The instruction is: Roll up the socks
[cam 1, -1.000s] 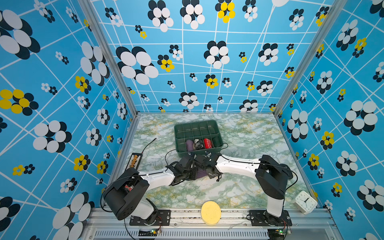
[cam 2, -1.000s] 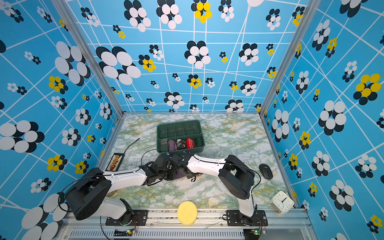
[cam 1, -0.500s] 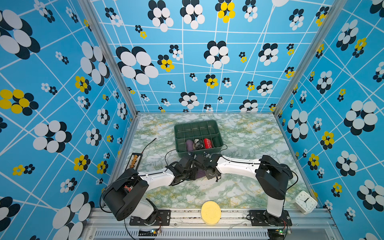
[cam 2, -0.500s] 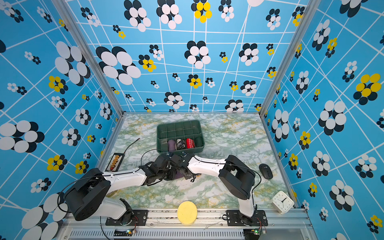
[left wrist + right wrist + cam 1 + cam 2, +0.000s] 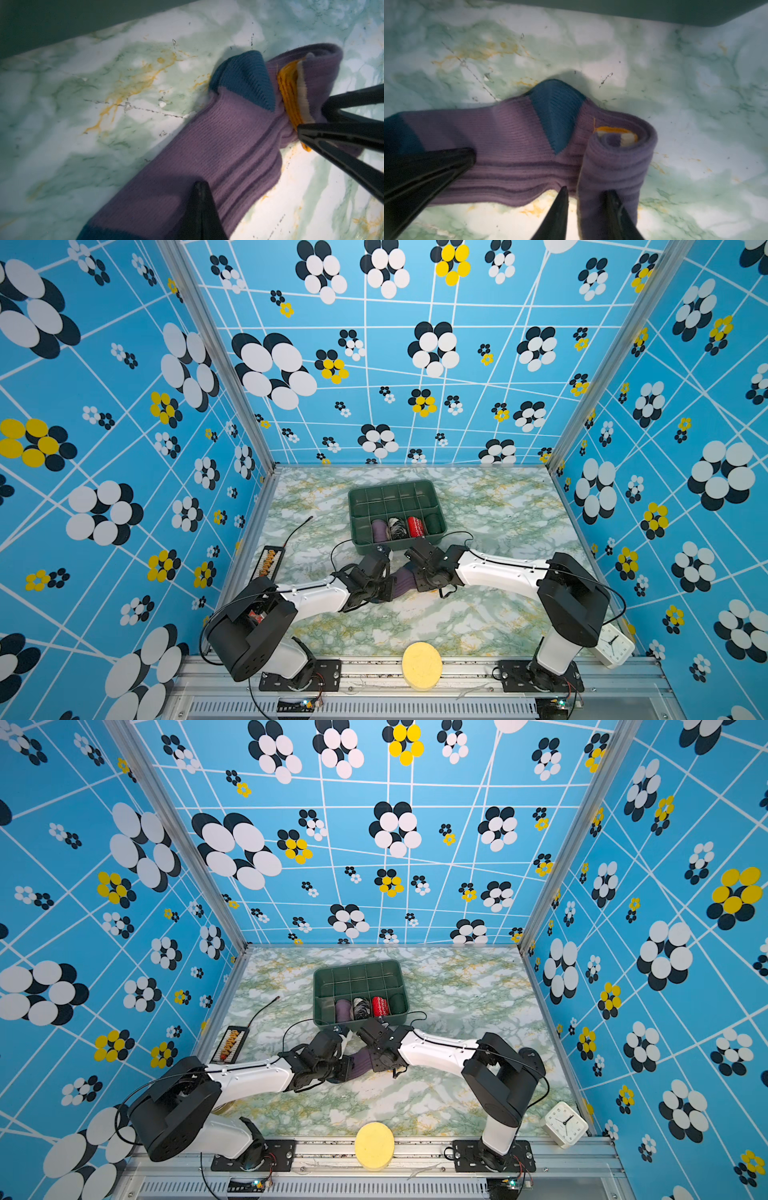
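Lying on the surface (image 5: 478,614), low middle of a top view, the socks (image 5: 401,578) are only starting to be rolled. The left claw (image 5: 467,159), clenched shut, presses the toe end. The right claw (image 5: 586,190) sits released around the roll, which may spring open.

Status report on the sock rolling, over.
Left claw shut, resting on the toe end of the socks. Right claw open at the rolled cuff end. Roll only started. Green bin close behind, not touching.
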### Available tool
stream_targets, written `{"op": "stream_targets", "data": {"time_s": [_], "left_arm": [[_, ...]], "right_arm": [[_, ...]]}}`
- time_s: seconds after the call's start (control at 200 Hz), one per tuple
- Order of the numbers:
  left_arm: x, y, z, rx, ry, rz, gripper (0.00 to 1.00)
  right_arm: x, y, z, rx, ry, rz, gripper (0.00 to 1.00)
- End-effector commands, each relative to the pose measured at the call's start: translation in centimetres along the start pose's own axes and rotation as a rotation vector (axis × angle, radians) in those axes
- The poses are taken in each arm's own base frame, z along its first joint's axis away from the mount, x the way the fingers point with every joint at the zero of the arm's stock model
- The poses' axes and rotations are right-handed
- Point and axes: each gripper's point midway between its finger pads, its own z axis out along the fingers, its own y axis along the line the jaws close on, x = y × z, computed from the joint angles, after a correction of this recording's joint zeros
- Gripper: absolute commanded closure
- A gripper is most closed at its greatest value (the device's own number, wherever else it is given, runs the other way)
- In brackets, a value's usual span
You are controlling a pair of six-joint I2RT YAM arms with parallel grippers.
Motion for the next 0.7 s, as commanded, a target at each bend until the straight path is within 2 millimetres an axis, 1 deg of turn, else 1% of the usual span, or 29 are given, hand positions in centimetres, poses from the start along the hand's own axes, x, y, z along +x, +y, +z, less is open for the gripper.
{"op": "stream_targets", "data": {"time_s": [0.0, 0.075, 0.155, 0.22, 0.31, 0.345, 0.49, 0.575, 0.695], "left_arm": [[1.2, 0.3, 0.1, -0.019, 0.06, 0.008, 0.99], [1.1, 0.3, 0.0, -0.026, 0.059, 0.011, 0.99], [1.0, 0.3, -0.1, -0.03, 0.058, 0.015, 0.99], [0.9, 0.4, -0.2, -0.033, 0.059, 0.016, 0.99], [0.9, 0.5, -0.3, -0.038, 0.058, 0.018, 0.99], [0.9, 0.5, -0.4, -0.039, 0.058, 0.019, 0.99], [0.9, 0.8, -0.6, -0.046, 0.061, 0.019, 0.99], [1.1, 1.1, -0.7, -0.059, 0.066, 0.024, 1.0], [1.3, 2.4, -1.1, -0.12, 0.077, 0.03, 1.0]], "right_arm": [[0.3, 0.8, 0.1, -0.09, 0.017, 0.042, 0.64], [0.6, 0.8, 0.2, -0.109, 0.028, 0.048, 0.62], [0.5, 1.2, 0.2, -0.141, 0.028, 0.057, 0.62], [0.5, 1.6, 0.2, -0.171, 0.032, 0.06, 0.58], [0.5, 1.9, 0.2, -0.202, 0.038, 0.069, 0.57], [0.5, 2.0, 0.3, -0.216, 0.042, 0.075, 0.55], [0.7, 2.4, 0.6, -0.287, 0.057, 0.114, 0.55], [0.7, 2.4, 0.6, -0.305, 0.06, 0.132, 0.55], [0.5, 2.4, 0.5, -0.313, 0.056, 0.137, 0.55]]}}
